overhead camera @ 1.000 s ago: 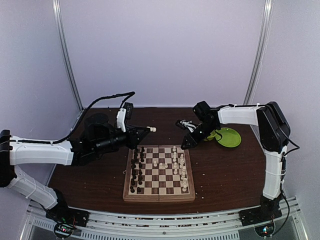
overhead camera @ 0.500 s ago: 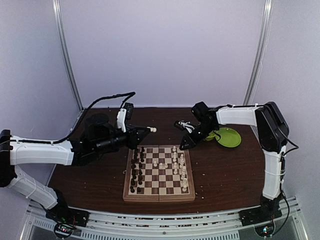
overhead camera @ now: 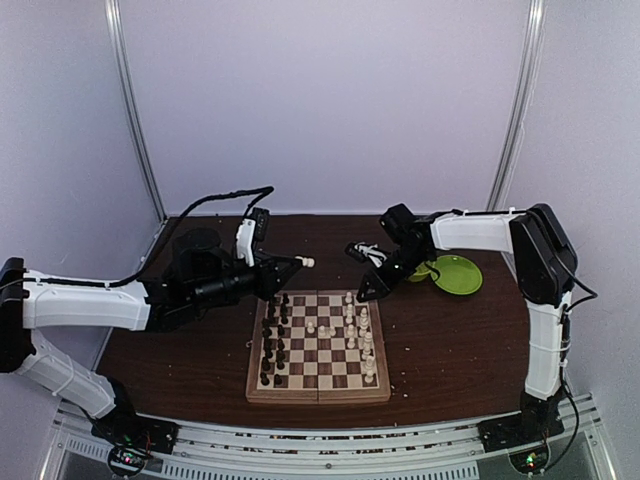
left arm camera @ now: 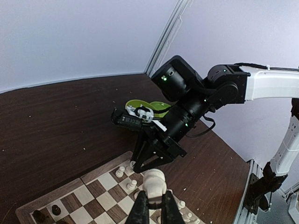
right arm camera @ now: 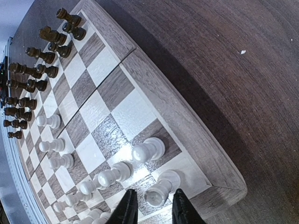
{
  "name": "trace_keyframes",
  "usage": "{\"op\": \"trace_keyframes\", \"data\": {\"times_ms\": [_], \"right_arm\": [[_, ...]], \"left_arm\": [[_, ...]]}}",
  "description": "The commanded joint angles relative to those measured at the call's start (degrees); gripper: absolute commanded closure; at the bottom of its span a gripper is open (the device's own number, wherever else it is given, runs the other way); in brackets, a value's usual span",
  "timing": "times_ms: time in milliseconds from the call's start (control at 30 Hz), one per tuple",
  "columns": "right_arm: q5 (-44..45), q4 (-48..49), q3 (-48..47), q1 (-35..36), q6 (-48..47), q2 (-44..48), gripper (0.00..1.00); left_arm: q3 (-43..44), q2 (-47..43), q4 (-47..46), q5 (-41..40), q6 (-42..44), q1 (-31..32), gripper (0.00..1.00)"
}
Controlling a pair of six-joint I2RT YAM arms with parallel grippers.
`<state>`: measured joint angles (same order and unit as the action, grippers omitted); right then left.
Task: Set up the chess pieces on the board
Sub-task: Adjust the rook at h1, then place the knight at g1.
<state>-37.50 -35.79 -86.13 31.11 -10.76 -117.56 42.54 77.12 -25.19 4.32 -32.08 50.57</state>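
The board (overhead camera: 318,372) lies at the table's centre, with dark chess pieces (overhead camera: 274,340) along its left side and white ones (overhead camera: 364,335) along its right. My left gripper (overhead camera: 298,263) hovers past the board's far left corner, shut on the top of a cream-white piece (left arm camera: 154,181); its fingers (left arm camera: 141,210) show at the bottom of the left wrist view. My right gripper (overhead camera: 369,290) is over the far right corner. It stands open, one finger (right arm camera: 127,207) on each side of the white corner piece (right arm camera: 163,187), with a gap on both sides.
A green plate (overhead camera: 456,274) sits at the back right, behind the right arm. Three white pieces (overhead camera: 318,328) stand away from the rows near the board's middle. White crumbs are scattered over the dark wooden table (overhead camera: 450,340). Curtain walls close in three sides.
The right gripper has drifted a little left and nearer the board's far right corner. The left gripper has hardly moved, with its piece still held.
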Motion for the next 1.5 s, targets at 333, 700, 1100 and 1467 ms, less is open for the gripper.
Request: {"op": "trace_keyframes", "data": {"times_ms": [333, 700, 1100, 1467], "right_arm": [[-6.8, -3.4, 2.8, -3.9, -10.3, 24.8, 0.65], [-4.3, -3.7, 19.6, -4.1, -15.9, 47.1, 0.61], [-3.1, 2.0, 28.2, -10.1, -12.5, 51.0, 0.58], [-2.6, 1.7, 28.7, -11.6, -13.0, 51.0, 0.58]], "left_arm": [[15.3, 5.9, 18.4, 7.3, 1.8, -0.4, 1.00], [40.7, 21.1, 54.2, 15.6, 20.3, 4.7, 1.00], [56.2, 33.0, 66.8, 5.9, 26.2, 7.0, 1.00], [79.3, 50.5, 76.4, 1.8, 28.8, 4.8, 1.00]]}}
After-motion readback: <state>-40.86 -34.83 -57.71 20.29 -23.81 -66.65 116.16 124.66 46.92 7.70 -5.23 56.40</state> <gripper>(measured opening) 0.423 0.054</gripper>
